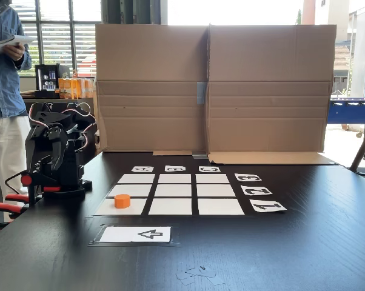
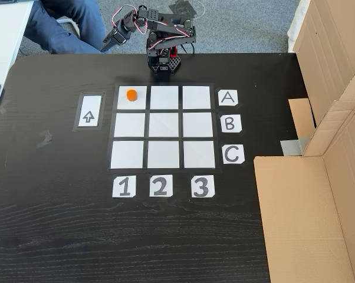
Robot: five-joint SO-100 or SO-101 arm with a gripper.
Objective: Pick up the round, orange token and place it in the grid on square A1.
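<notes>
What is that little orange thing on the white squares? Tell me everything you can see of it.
The token is a small, short, bright orange cylinder with a flat round top, plain and unmarked, perhaps plastic. It stands upright on square A1, the grid's corner square in row A and column 1, nearest the arm and the arrow card. It is narrower than the square and sits in its upper part in the top-down fixed view. Only the paper touches it.

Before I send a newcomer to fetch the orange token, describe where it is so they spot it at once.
On the black table lies a grid of nine white squares. The token sits on the corner square nearest the folded arm, where row A meets column 1. It is the one orange thing on the grid.
</notes>
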